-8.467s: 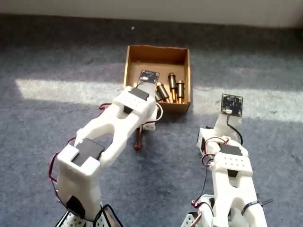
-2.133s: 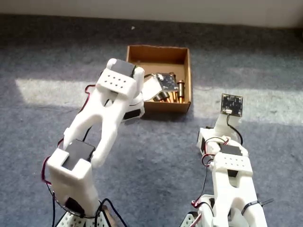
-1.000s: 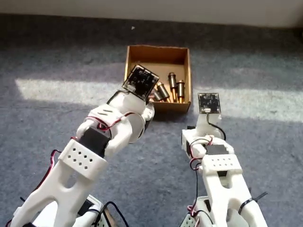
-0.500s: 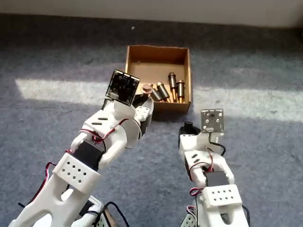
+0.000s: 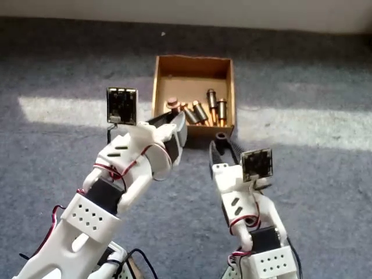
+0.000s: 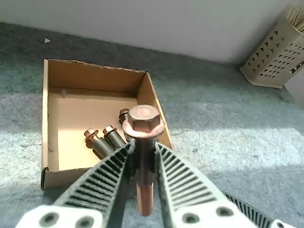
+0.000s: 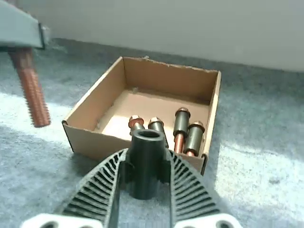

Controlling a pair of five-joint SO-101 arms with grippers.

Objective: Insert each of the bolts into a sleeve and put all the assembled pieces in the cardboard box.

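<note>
From above, a cardboard box [image 5: 194, 59] sits on the grey carpeted bench, toward its far edge and about midway across. Four assembled pieces [image 5: 211, 103] lie inside, gathered along the box's near wall, mostly toward its right corner. The left gripper [image 5: 173, 121] hangs at the box's near left corner, its jaws clenched on a copper bolt [image 5: 172, 106] whose hexagonal head faces up. The right gripper [image 5: 223, 145] sits just outside the box's near wall, toward the right corner, with its jaws closed around a dark sleeve [image 5: 221, 138] whose open end faces up. The two grippers are near each other but apart.

In the left wrist view, the left gripper [image 6: 142, 147] has its ribbed jaws pressed on either side of the bolt [image 6: 143, 161], just under the head; the threaded shank runs down between them. The box [image 6: 95, 71] lies beyond, with three of the pieces [image 6: 102, 140] showing against its near wall. A pale perforated holder [image 6: 275, 52] stands off by the wall.

In the right wrist view, the right gripper [image 7: 147, 154] holds the sleeve [image 7: 147, 164] upright between its jaws, bore open at the top. Past it is the box [image 7: 171, 66] with the four pieces [image 7: 180, 123] side by side. The bolt [image 7: 31, 88] hangs thread-down from the left gripper [image 7: 21, 28], beside the box's left wall.
</note>
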